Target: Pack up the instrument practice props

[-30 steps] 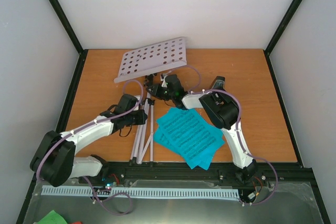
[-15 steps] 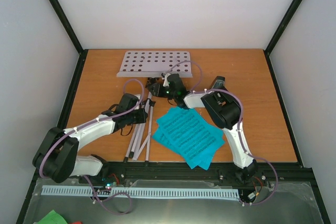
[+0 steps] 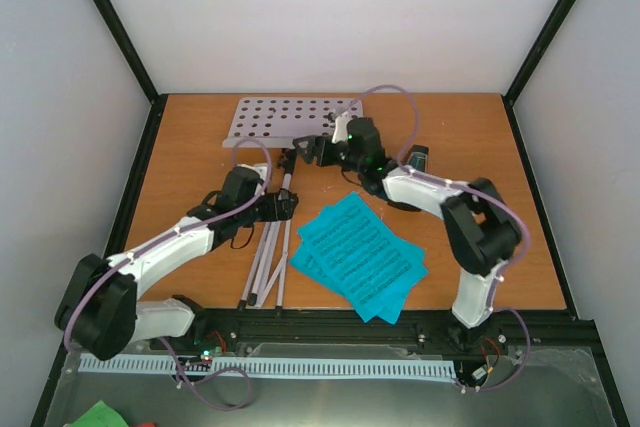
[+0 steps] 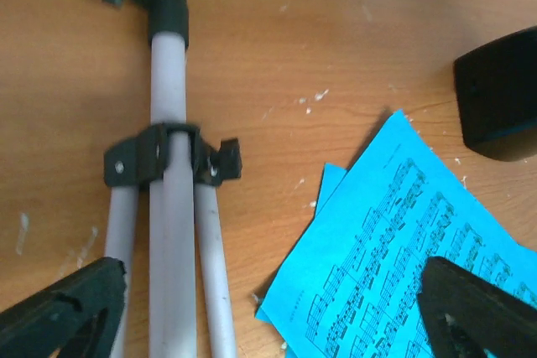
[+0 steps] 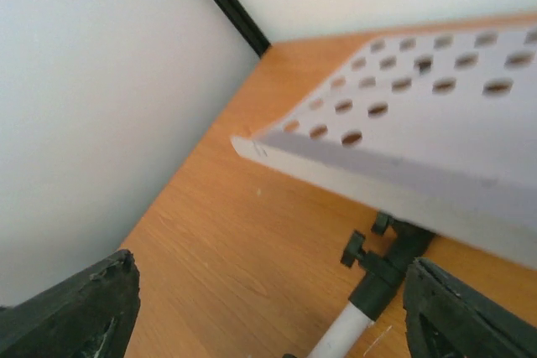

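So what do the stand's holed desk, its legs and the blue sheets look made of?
White perforated stand desk: thin painted sheet metal or plastic, matte, punched round holes; cannot tell which. White tubular tripod legs: likely painted metal tube, smooth, joined by a black plastic-looking collar. Cyan sheet-music pages: printed paper, thin, flat, matte.

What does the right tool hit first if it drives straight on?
Probably the black clamp under the stand's perforated desk, just ahead of the open right tool; depth is unclear, so the desk's lower edge could come first.
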`<state>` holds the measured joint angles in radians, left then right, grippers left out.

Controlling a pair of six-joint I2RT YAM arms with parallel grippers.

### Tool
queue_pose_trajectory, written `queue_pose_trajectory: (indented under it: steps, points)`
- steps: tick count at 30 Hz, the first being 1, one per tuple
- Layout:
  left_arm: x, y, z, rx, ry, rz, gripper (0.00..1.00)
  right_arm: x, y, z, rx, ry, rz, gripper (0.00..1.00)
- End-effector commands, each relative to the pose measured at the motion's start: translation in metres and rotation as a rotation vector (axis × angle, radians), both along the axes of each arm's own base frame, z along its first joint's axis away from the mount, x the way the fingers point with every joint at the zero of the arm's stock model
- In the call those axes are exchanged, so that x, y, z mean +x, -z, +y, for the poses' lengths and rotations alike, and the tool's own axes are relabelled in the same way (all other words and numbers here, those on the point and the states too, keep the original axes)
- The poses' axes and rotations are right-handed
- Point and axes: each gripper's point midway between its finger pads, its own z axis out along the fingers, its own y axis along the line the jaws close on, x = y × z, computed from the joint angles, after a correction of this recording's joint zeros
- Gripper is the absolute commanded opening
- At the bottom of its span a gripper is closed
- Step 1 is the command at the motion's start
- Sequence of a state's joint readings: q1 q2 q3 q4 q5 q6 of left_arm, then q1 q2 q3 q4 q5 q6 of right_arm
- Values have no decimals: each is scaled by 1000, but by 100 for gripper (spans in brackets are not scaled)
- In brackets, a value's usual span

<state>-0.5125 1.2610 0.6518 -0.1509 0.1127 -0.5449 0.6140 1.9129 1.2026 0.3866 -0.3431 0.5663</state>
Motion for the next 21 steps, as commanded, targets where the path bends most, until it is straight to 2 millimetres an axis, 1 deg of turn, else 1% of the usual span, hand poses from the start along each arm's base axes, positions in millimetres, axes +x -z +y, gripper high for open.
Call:
queue_pose_trajectory:
  steps: [1, 3, 6, 8, 10, 13, 16, 17, 21]
  points:
    - [9, -43, 3, -9, -20, -104, 99, -21, -74, -32, -62, -7, -169, 86]
    - [5, -44, 8, 3, -33, -93, 99, -36, -95, -51, -97, -2, -204, 90]
    - [-2, -35, 12, 26, -48, -28, 99, -56, -124, -88, -149, 40, -269, 99]
    - [-7, -24, 14, 39, -55, 23, 100, -68, -136, -115, -201, 93, -296, 100]
    - [-12, -12, 14, 50, -50, 70, 99, -77, -142, -142, -264, 164, -310, 100]
    - [-18, 8, 10, 72, -31, 146, 99, -91, -142, -173, -345, 253, -312, 100]
    - [-20, 28, 8, 144, -38, 190, 99, -104, -136, -197, -381, 330, -291, 100]
    - [-21, 37, 8, 181, -41, 212, 100, -108, -132, -201, -385, 337, -280, 100]
    - [-26, 57, -4, 255, -26, 247, 100, -121, -124, -209, -373, 344, -266, 100]
